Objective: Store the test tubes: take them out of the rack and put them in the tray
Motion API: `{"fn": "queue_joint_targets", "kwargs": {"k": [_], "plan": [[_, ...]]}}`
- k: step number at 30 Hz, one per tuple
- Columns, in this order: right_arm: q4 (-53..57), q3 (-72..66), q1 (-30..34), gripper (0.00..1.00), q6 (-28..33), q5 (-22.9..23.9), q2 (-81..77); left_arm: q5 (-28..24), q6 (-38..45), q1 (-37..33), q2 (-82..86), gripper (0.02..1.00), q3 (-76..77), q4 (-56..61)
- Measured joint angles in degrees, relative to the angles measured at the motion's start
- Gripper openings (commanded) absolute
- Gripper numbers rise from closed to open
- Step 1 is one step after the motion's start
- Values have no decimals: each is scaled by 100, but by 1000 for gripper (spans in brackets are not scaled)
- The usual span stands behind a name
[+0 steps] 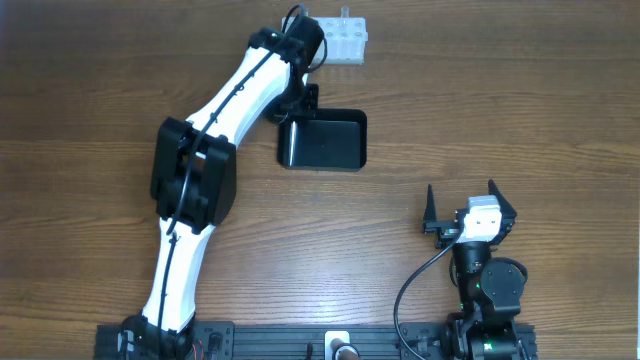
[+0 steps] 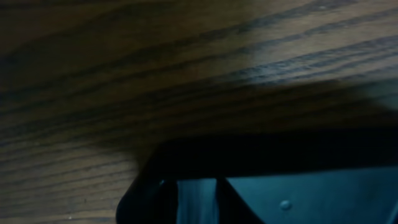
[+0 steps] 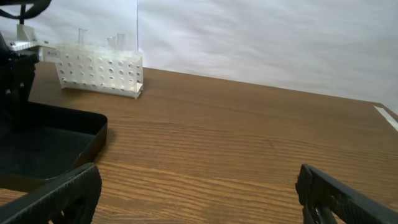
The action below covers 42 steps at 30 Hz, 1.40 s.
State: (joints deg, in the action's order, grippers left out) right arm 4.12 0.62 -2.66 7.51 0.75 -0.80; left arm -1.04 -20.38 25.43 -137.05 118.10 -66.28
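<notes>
On the wooden tabletop point(image 1: 500, 90) the step in hand looks like a delivery. The left tool point(image 1: 298, 112) hangs at the corner of the black tray point(image 1: 362, 140) that lies nearest the rack, and its own camera looks over the tray's dark rim onto the floor inside. I cannot tell whether its fingers are apart or clamped on a tube. A pale upright strip point(image 2: 196, 200) close in front of it may be glass or only a reflection. If it carries a tube, the next move calls for lowering it inside the rim and letting go. If not, it needs a short reach onward to the rack. The right tool point(image 1: 461, 190) sits with fingers wide apart, holding nothing, the tray well ahead and to its left. The tray is shallow, glossy and round-cornered; I make out no tube in it. The white perforated rack point(image 1: 345, 40) stands just beyond the left tool, a few clear test tubes point(image 3: 120, 42) upright in it.
</notes>
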Motion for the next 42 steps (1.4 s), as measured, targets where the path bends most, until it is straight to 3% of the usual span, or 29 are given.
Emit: {"fn": "queue_joint_targets", "kwargs": {"k": [12, 14, 17, 18, 32, 42], "plan": [[0, 0, 0, 991, -2, 2, 0, 0, 2, 0, -35, 354, 970, -400], [0, 0, 0, 993, 2, 2, 0, 24, 9, 0, -35, 441, 1434, -426], [0, 0, 0, 993, -2, 2, 0, 205, 28, 0, -33, 684, 2002, -186], [0, 0, 0, 991, 0, 2, 0, 289, 48, 0, -33, 713, 2116, -44], [0, 0, 0, 991, -2, 0, 0, 1196, 461, -81, -155, 737, 2249, 1897], [0, 0, 0, 991, 2, 0, 0, 1355, 675, -289, -756, 711, 2249, 2680]]}}
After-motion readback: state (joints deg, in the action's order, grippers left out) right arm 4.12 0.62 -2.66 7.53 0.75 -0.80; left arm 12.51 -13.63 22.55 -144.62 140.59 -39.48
